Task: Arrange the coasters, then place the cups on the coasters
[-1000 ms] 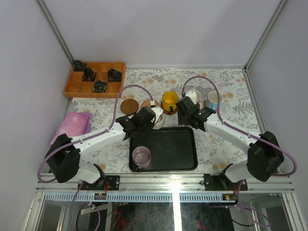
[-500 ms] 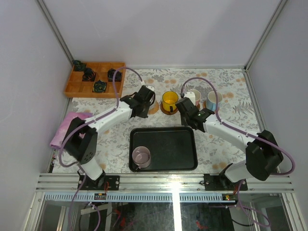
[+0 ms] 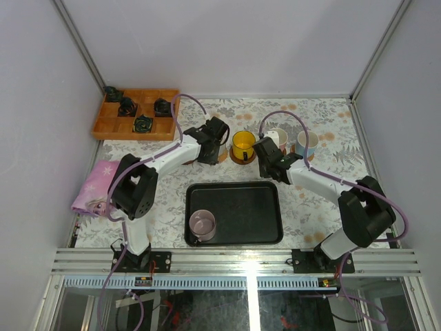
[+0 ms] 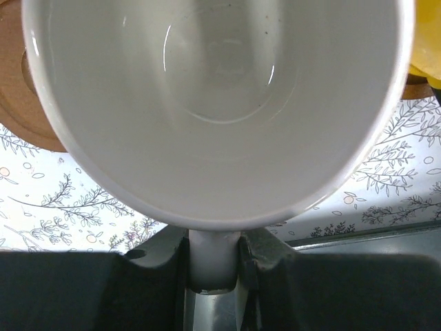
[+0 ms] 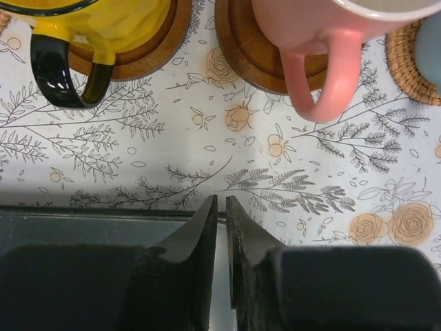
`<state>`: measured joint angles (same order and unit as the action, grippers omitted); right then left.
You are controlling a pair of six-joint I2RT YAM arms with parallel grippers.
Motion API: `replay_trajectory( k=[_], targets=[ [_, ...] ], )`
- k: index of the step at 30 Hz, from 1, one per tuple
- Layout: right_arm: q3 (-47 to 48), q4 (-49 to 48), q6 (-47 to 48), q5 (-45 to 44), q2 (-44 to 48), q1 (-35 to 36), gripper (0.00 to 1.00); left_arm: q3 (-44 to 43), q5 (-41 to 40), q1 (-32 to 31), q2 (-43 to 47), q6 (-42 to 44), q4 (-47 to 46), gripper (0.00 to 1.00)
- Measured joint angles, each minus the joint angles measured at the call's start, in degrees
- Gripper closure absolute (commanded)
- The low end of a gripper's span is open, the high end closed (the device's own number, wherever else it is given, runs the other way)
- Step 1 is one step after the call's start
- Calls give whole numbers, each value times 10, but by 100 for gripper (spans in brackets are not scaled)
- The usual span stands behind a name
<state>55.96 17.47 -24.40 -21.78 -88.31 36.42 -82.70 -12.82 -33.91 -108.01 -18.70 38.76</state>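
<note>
**Three views, one shared corner**

Your top camera looks down from above and behind the arm bases [image 3: 141,256], taking in the whole table [image 3: 303,221]. The left wrist camera sits right against a white cup [image 4: 213,103], staring into its bowl (little else fits). The right wrist camera faces down, close to the table, at the yellow cup [image 5: 103,27], which all three views catch.

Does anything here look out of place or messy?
Nothing looks spilled or broken. Only the lilac cup sits alone in the black tray, while the yellow cup and pink-handled cup stand on coasters beyond it.
</note>
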Motion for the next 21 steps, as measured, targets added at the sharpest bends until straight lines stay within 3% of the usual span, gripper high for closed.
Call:
replay_trajectory(
  k=[21],
  targets=[
    [2,-57,21,31,-63,-19,90,14,4,18,-43,-51,-6,100]
  ],
)
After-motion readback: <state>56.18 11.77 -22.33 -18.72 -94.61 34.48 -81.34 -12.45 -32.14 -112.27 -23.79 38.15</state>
